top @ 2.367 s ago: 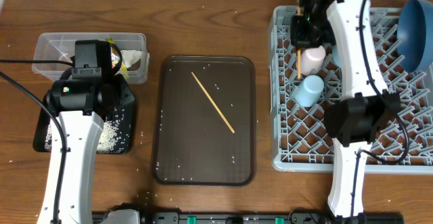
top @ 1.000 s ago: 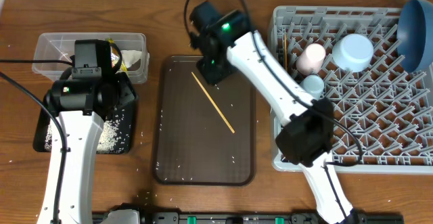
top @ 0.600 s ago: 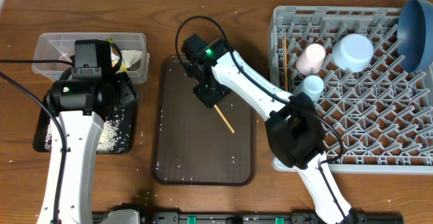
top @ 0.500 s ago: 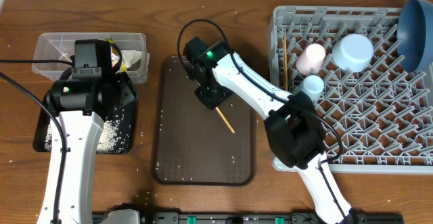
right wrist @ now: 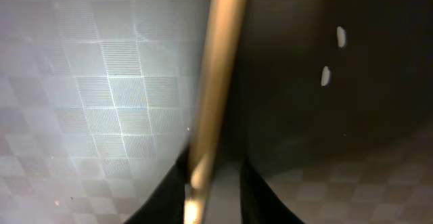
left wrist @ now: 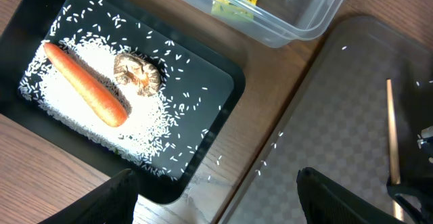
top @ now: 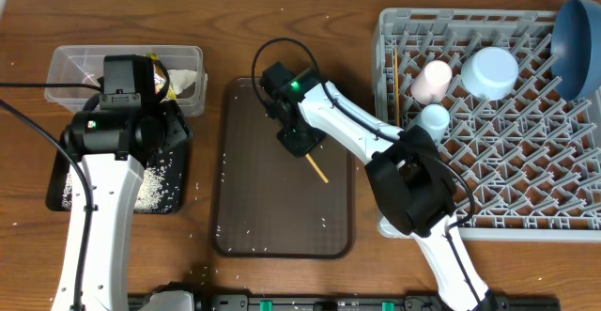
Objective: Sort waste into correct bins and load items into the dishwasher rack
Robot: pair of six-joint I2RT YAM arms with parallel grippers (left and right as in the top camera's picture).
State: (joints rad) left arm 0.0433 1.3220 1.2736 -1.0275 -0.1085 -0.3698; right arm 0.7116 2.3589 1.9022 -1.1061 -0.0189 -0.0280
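Having swung over from the dishwasher rack [top: 488, 228] a moment ago, the right gripper [top: 295, 142] now sits astride the last chopstick [top: 317, 172] on the brown serving tray [top: 254, 198] (whether its fingers have pinched it yet, I cannot tell), so loading looks nearly done.

The left arm reaches straight forward, and the left gripper [left wrist: 216, 176] hangs with its jaws spread wide. The right arm stretches far leftward, and the right gripper [top: 295, 142] points down, jaws narrowly apart.
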